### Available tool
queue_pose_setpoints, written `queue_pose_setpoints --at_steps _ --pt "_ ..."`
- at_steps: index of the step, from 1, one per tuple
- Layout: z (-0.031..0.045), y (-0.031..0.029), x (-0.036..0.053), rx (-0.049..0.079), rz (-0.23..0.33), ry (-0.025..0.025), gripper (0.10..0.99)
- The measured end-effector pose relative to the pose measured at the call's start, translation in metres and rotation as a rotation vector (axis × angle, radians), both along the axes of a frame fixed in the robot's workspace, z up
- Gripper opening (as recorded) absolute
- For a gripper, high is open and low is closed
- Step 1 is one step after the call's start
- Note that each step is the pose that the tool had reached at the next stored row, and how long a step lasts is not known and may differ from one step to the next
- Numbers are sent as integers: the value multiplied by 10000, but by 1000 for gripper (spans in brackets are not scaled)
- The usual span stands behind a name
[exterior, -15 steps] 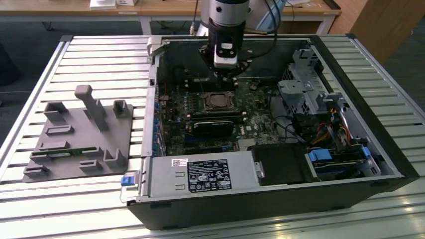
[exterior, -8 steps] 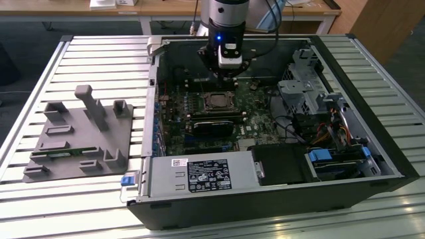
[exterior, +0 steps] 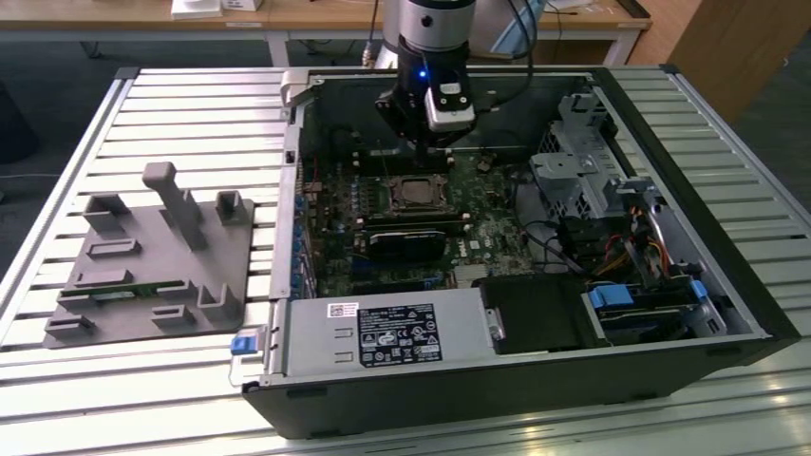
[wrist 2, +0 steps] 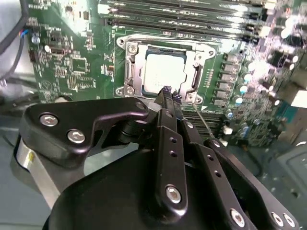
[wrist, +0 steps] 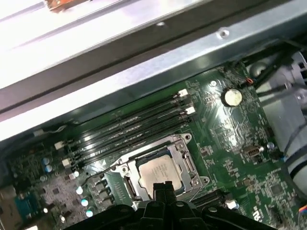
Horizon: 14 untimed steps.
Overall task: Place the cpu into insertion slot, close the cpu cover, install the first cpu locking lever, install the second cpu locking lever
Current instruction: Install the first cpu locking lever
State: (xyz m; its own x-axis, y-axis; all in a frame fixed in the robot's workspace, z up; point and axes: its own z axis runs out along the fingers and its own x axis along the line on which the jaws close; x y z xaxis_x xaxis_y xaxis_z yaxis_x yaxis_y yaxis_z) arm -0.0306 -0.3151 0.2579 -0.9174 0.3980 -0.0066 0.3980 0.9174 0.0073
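Cpu (wrist 2: 162, 72) seated in insertion slot (wrist 2: 128, 76), just beyond claw (wrist 2: 169, 94), claw closed, gripping nothing

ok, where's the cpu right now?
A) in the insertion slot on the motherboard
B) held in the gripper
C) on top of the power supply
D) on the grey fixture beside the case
A: in the second wrist view the cpu lies flat inside the insertion slot, metal face up, close to the gripper.

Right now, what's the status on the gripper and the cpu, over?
Status: gripper shut, tips at the rim of the cpu cover. The cover is down, cpu seated beneath. Thin lever rod juts out beside the gripper.
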Motion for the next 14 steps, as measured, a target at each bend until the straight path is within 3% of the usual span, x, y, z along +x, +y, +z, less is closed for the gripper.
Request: queue_pose_setpoints --at_steps 9,14 --pt "-6 0 0 13 1622 0 106" --pt "-11 0 -5 215 2213 -17 106"
